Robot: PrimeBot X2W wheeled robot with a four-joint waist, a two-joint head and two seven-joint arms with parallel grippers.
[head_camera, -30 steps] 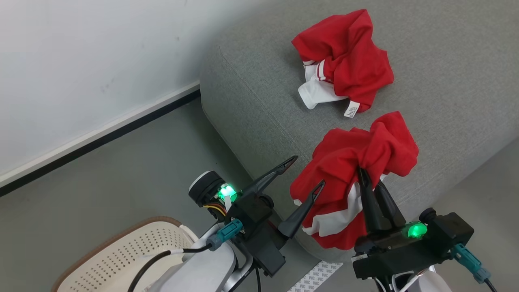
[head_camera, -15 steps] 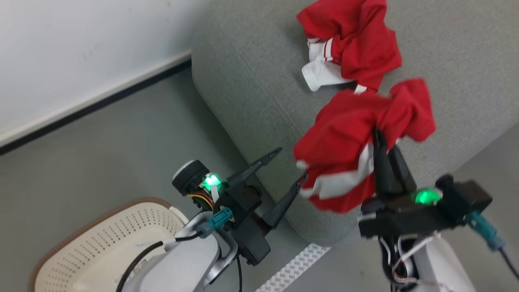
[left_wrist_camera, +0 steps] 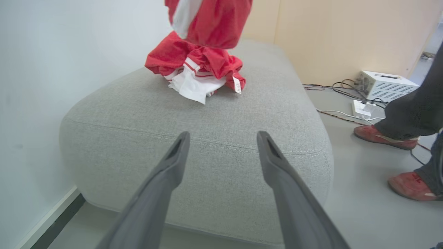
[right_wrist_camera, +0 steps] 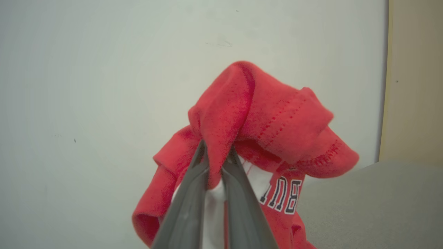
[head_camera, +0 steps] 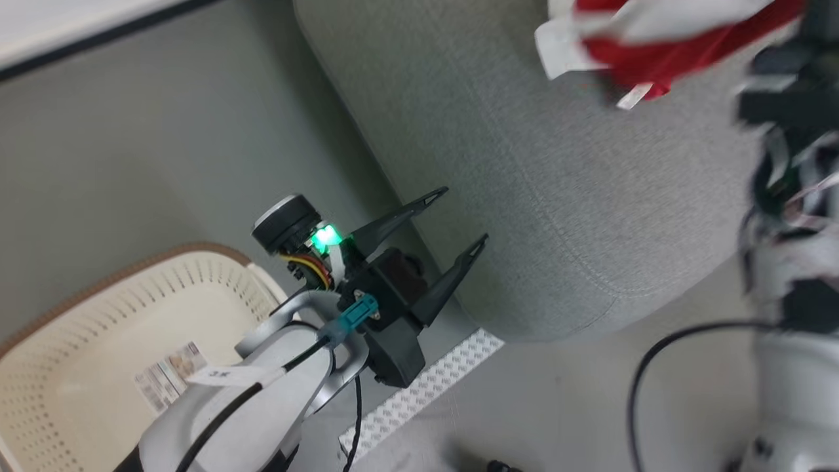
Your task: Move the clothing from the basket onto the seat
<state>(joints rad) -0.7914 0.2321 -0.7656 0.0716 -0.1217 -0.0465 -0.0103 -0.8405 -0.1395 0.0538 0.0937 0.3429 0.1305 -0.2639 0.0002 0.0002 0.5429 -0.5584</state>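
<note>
R fingers [right_wrist_camera: 188,204] tight on red garment [right_wrist_camera: 263,114], btm out of frame.

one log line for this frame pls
right gripper: shut on held garment, hanging over seat | left gripper: open, empty | second garment: lying on seat | basket: visible part holds no clothing

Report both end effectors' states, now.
Left end effector: open, holding nothing.
Right end effector: closed, holding a red garment.

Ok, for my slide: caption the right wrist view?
Right gripper pinching a red garment, grey seat at lower right.
</note>
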